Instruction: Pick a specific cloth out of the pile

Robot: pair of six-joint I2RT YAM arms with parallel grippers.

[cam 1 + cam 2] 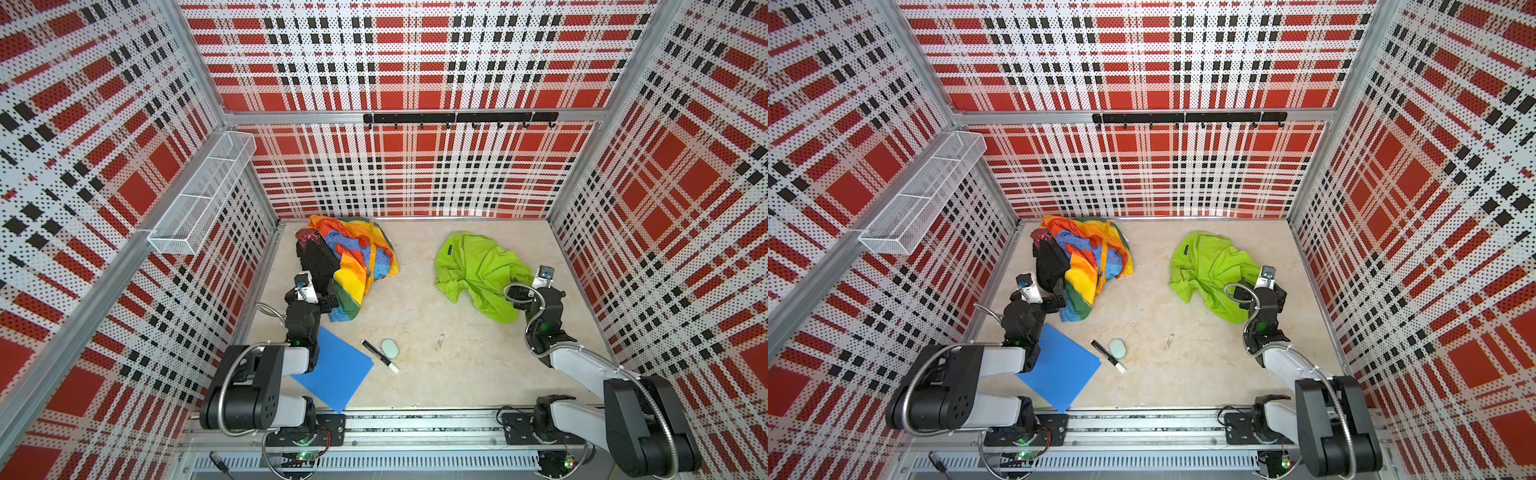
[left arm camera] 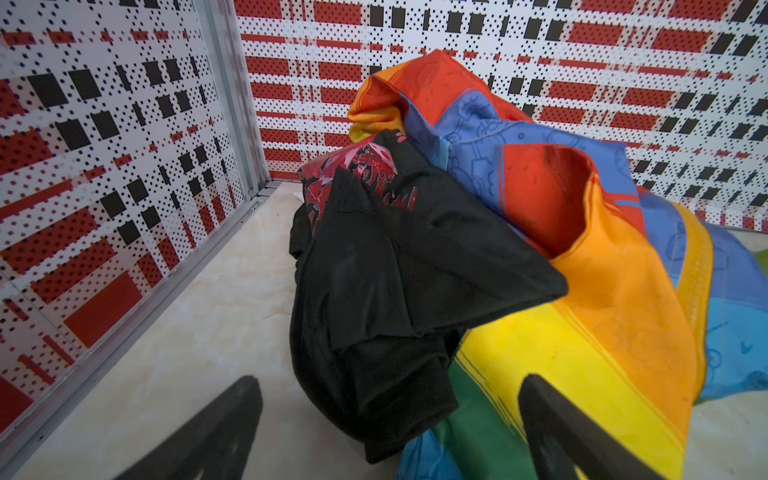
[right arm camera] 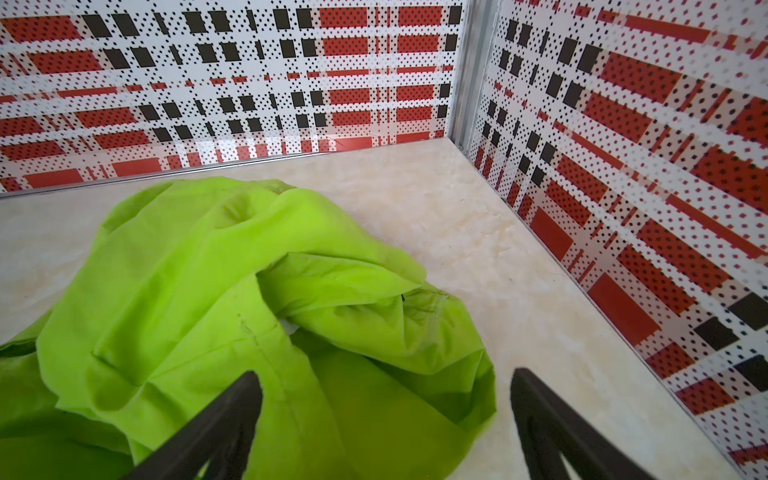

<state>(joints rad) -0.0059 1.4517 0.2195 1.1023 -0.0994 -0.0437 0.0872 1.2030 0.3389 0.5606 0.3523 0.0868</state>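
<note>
Room for moving is widest down the middle of the table (image 1: 436, 299), where a bare strip runs from the back wall (image 1: 415, 178) toward the front, between the pile (image 1: 345, 266) and the cloth (image 1: 473, 270). The pile sits in the back left corner, its far edge at the back wall and its left edge close beside the left wall (image 1: 232, 249). It shows a black garment (image 1: 318, 262) with a dark red print lying over the left side of a rainbow fabric. The cloth lies well apart from it on the right half of the table, crumpled and lime green, with its small dark label (image 1: 450, 249) on the far left part. Bare table shows between the cloth and the back wall, and between it and the right wall (image 1: 623, 249).

The left gripper (image 2: 388, 384) stands at the pile's near edge, jaws spread wide and nothing pinched. The black garment's hem lies ahead of the gap and one jaw overlaps the rainbow fabric; whether it touches I cannot tell. The right gripper (image 3: 384, 374) is likewise spread wide at the cloth's near right edge, one jaw over the green folds and the other over bare table, clamping nothing.

Toward the front left, a blue folder (image 1: 336, 370) has one corner reaching the table's front edge. Just right of it a black marker (image 1: 380, 356) lies beside a pale oval piece (image 1: 390, 348)
</note>
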